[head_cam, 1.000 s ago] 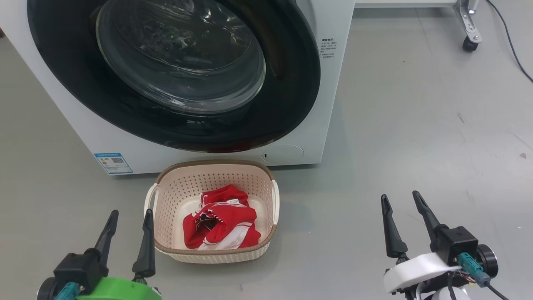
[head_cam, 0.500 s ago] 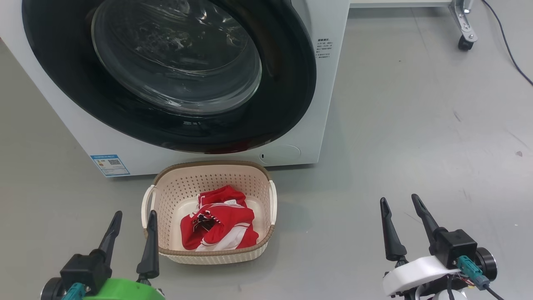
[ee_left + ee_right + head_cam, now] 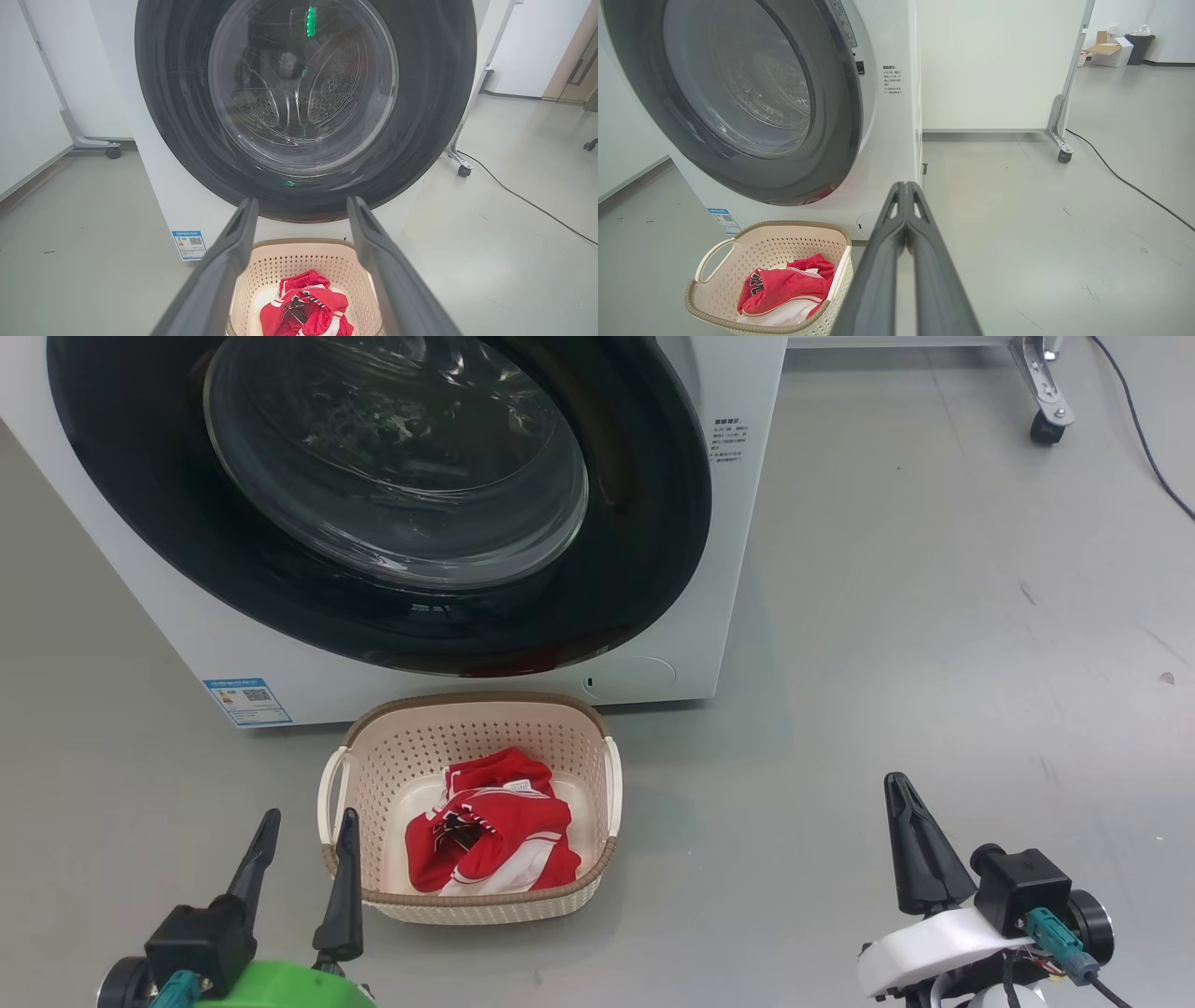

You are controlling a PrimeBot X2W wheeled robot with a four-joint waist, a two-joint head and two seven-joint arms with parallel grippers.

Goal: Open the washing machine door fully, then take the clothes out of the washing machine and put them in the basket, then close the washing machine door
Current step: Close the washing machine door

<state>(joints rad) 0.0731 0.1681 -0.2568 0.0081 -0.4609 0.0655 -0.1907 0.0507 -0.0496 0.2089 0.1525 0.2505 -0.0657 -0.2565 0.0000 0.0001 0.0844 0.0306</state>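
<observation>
The white washing machine (image 3: 738, 523) stands ahead with its round black door (image 3: 644, 551) ajar, its right edge away from the front; the perforated drum shows through the glass in the left wrist view. Red clothes (image 3: 490, 840) with white trim lie in the cream basket (image 3: 467, 714) on the floor just before the machine. My left gripper (image 3: 308, 821) hangs open, empty, at the basket's left side. My right gripper (image 3: 898, 784) is shut on nothing, well to the basket's right; its fingers (image 3: 903, 219) press together in the right wrist view.
Grey floor spreads to the right of the machine. A white panel on castors (image 3: 1064, 156) stands behind at the right, with a black cable (image 3: 1125, 184) trailing across the floor. Boxes and a dark bin (image 3: 1136, 44) sit far back.
My right gripper has closed its fingers together, holding nothing. The left gripper, the basket and the clothes stay as they were; the head view shifted slightly.
</observation>
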